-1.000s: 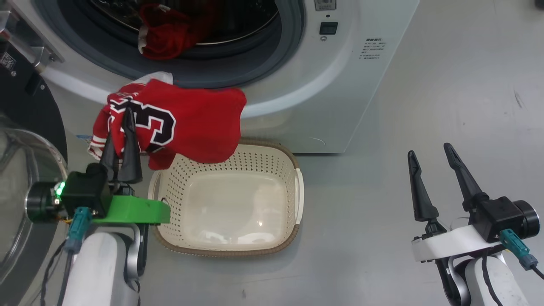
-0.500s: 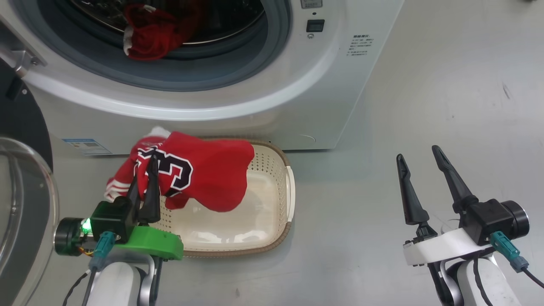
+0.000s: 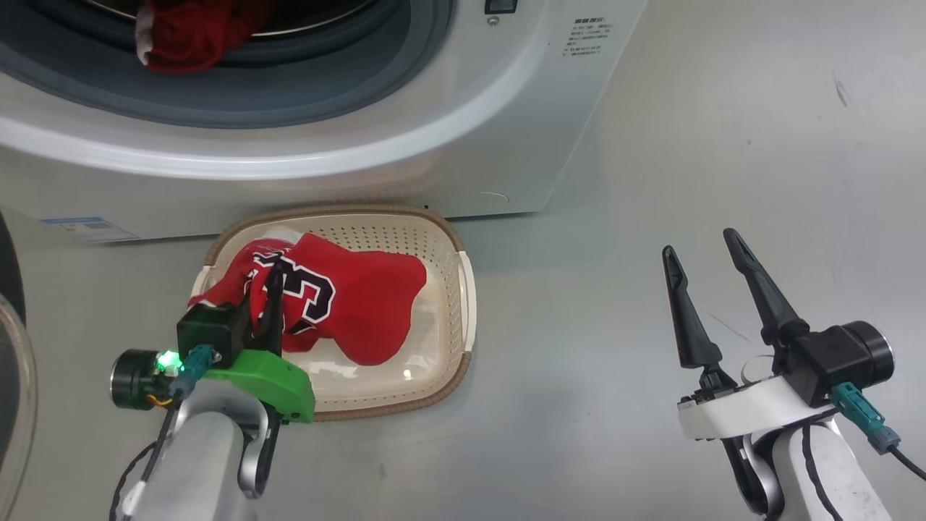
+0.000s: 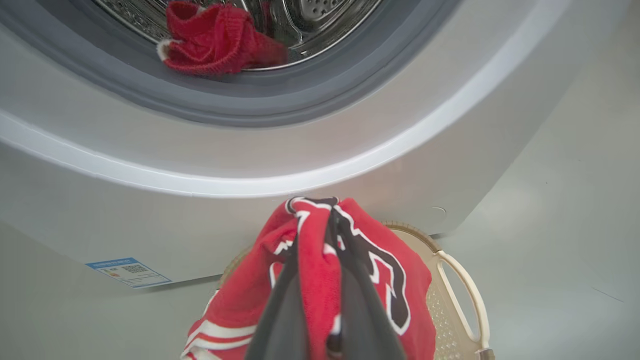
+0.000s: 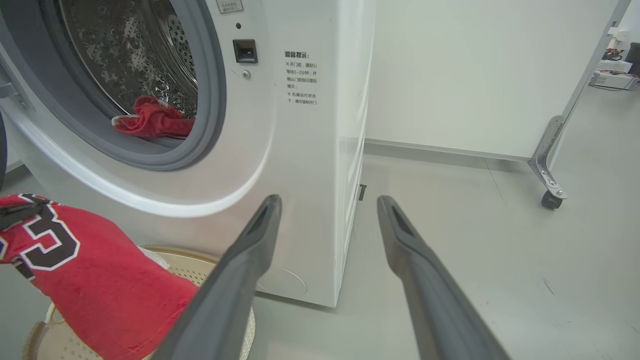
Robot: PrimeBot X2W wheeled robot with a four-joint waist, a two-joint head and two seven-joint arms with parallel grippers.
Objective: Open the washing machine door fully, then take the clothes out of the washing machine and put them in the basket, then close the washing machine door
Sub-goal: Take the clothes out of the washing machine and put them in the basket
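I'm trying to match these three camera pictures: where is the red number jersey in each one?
Head view: jersey left of centre, over the basket, held by the left gripper.
Left wrist view: jersey bottom centre, between the fingers.
Right wrist view: jersey lower left.
Shared landmark: the basket beneath it.

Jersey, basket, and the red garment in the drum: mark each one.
jersey (image 3: 369,307), head view, plain red cloth right of the number.
basket (image 3: 376,235), head view, perforated far wall.
red garment in the drum (image 4: 210,42), left wrist view, middle of the bundle.
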